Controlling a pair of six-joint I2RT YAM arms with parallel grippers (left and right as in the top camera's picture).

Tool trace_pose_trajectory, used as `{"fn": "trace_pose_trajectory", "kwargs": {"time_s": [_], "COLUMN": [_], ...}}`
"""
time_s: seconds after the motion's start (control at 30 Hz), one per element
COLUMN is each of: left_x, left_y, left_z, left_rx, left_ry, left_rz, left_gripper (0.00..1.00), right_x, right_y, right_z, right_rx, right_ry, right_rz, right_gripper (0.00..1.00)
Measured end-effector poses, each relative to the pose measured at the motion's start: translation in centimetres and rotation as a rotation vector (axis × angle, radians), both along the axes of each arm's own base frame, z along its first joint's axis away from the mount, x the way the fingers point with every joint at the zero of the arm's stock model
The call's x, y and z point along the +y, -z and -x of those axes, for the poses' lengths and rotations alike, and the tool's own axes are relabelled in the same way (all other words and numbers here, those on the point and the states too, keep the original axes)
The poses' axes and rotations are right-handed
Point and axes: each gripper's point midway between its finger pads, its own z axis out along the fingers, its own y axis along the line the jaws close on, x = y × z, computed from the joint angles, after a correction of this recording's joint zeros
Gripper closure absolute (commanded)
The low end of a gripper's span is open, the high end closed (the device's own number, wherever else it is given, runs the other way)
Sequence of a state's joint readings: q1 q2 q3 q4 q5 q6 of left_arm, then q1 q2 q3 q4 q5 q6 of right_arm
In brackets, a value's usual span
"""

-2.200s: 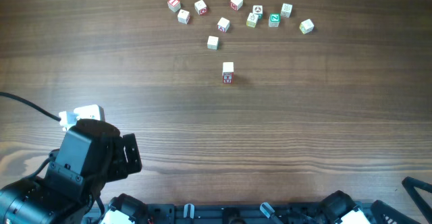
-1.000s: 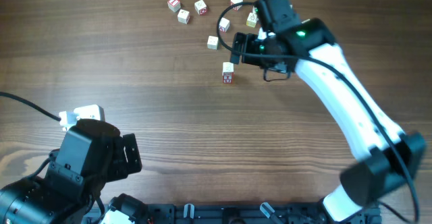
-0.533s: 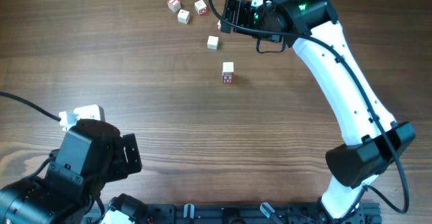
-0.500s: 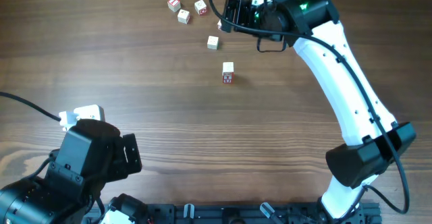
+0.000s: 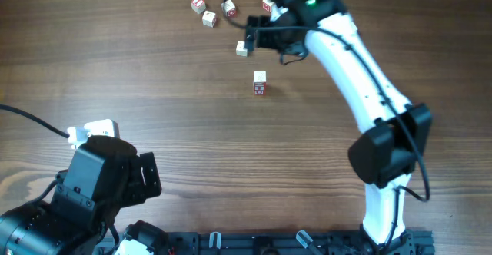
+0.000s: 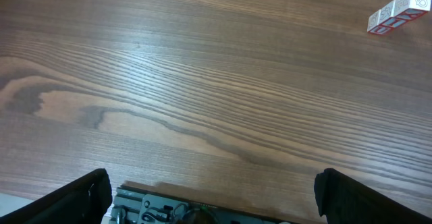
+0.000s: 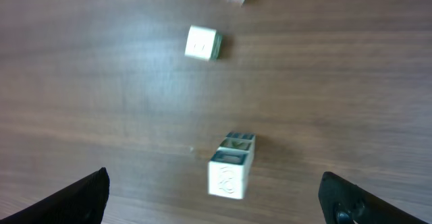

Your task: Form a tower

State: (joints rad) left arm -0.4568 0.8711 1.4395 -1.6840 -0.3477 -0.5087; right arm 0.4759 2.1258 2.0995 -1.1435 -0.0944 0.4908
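The tower stands free on the wooden table, a little above the centre of the overhead frame. The right gripper hovers further up the frame beside a loose cube, its jaws wide apart and empty. The left gripper, at lower left, is likewise spread and holds nothing.

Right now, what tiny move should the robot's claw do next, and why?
Probably move the right claw over to the tower and close on it. The claw is open and empty, and the tower stands apart, seemingly ready to be gripped.
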Motion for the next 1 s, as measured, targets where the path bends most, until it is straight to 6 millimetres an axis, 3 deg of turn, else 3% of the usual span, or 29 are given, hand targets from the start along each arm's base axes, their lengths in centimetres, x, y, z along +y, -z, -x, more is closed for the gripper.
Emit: {"fn": "trace_pose_trajectory", "kwargs": {"time_s": [0.1,0.13,0.23,0.33,0.53,0.67,0.73,1.0], "left_x": [0.0,0.0,0.0,0.0,0.0,0.0,0.0,0.0], "left_y": [0.0,0.0,0.0,0.0,0.0,0.0,0.0,0.0], "left_z": [0.0,0.0,0.0,0.0,0.0,0.0,0.0,0.0], "left_rx": [0.0,0.0,0.0,0.0,0.0,0.0,0.0,0.0], "left_ry": [0.0,0.0,0.0,0.0,0.0,0.0,0.0,0.0], "left_rz": [0.0,0.0,0.0,0.0,0.0,0.0,0.0,0.0], "left_gripper": [0.0,0.0,0.0,0.0,0.0,0.0,0.0,0.0], "right_x": [2.0,2.4,1.4,0.8,0.5,0.3,0.2,0.2], "right_y": [1.9,3.5,6.6,8.2,9.5,11.6,12.3,12.4], "right_z": [1.2,1.6,2.2,2.3,2.3,2.6,2.7,2.7], "right_rx": [0.036,0.064,0.127,0.154,0.178,0.22,0.234,0.24], "right_ry": [-0.044,-0.056,-0.041,-0.027,-0.005,0.001,0.001,0.033], "right_rz": [0.03,0.065,0.155,0.205,0.225,0.252,0.261,0.255], "right_gripper": [0.01,0.01,0.0,0.01,0.1,0.15,0.22,0.41]}}
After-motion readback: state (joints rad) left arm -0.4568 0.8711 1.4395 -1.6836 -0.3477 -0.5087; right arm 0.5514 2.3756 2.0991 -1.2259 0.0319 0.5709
